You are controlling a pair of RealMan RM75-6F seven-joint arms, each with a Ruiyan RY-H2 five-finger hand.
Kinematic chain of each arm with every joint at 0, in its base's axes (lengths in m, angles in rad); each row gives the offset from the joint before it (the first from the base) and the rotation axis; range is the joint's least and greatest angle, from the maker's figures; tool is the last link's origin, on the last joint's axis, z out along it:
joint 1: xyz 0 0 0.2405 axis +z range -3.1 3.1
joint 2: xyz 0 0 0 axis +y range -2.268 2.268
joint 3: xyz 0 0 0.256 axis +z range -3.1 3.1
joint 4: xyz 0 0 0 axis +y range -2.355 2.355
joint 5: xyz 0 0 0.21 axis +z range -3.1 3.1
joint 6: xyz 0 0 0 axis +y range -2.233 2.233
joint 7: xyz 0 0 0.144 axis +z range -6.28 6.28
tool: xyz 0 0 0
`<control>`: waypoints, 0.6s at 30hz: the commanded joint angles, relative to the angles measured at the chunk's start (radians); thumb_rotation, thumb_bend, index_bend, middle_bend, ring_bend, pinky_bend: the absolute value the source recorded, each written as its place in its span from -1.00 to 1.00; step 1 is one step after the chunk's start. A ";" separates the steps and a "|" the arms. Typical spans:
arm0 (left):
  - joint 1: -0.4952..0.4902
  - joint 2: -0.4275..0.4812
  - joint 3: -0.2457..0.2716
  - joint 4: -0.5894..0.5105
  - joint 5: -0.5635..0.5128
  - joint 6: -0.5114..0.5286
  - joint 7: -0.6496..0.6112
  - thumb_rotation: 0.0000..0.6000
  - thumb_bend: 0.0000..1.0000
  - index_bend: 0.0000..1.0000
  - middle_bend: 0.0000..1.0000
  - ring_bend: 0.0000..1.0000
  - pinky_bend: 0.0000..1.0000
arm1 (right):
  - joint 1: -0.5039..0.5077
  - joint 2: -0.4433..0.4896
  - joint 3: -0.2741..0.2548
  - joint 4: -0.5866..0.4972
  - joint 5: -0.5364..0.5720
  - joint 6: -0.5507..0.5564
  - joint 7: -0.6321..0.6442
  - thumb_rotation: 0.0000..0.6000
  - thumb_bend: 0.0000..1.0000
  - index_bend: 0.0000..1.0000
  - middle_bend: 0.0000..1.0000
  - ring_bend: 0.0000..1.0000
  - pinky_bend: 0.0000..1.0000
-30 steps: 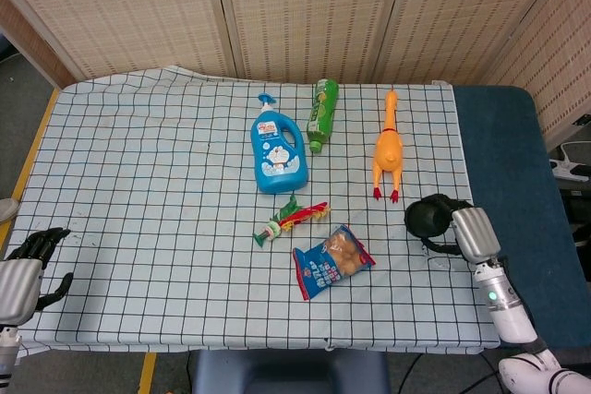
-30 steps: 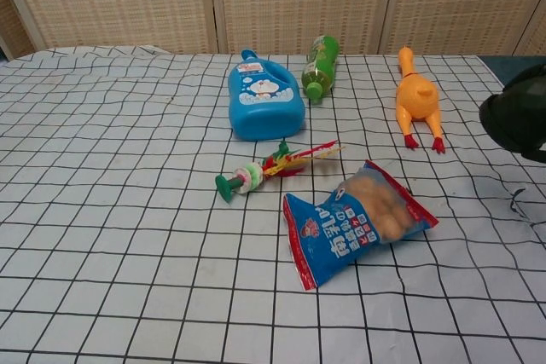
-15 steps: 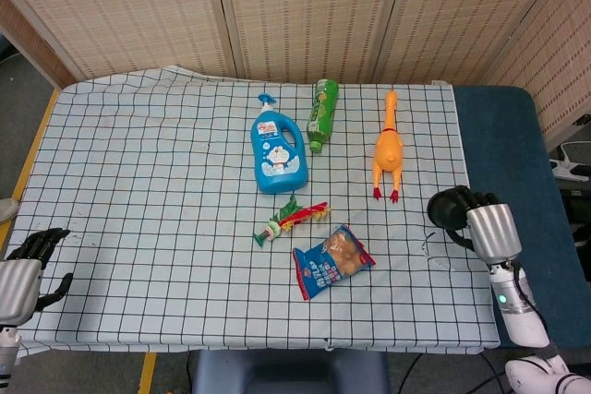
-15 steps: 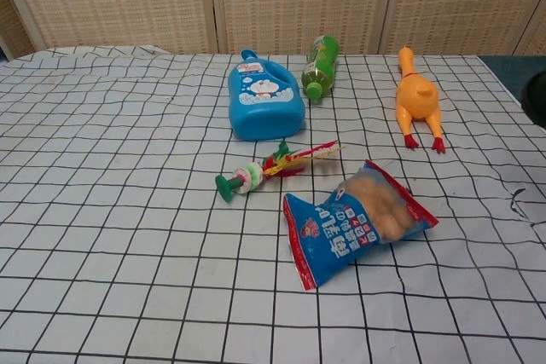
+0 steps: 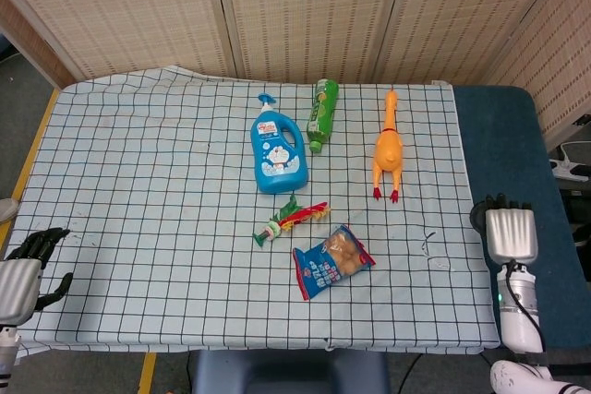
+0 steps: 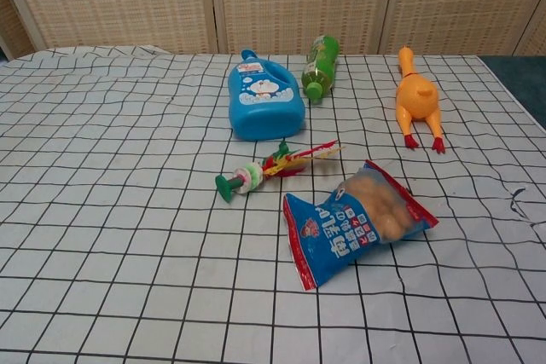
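Crinkly snack bag (image 5: 332,261), left of the empty, loosely spread right hand (image 5: 509,228) at its three o'clock, looks light, slippery, crushable; pinch its sealed edge.

A matt checked cloth table cover (image 5: 138,154) carries a glossy blue plastic detergent bottle (image 5: 276,153) and a shiny crinkled foil snack bag (image 5: 331,262).

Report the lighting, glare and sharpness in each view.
Head view: even, soft light, faint shadows under the rubber chicken and the blue detergent bottle; all sharp, including both hands at the frame edges. Chest view: sharp too, with mild glare on the snack bag; grid lines widen toward the camera.
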 commanded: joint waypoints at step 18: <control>-0.001 -0.004 0.000 0.001 -0.005 -0.005 0.004 1.00 -0.26 -0.66 -0.71 -0.73 -0.30 | 0.003 0.034 -0.106 0.220 -0.472 0.098 1.105 1.00 -0.79 0.34 0.13 -0.11 -0.05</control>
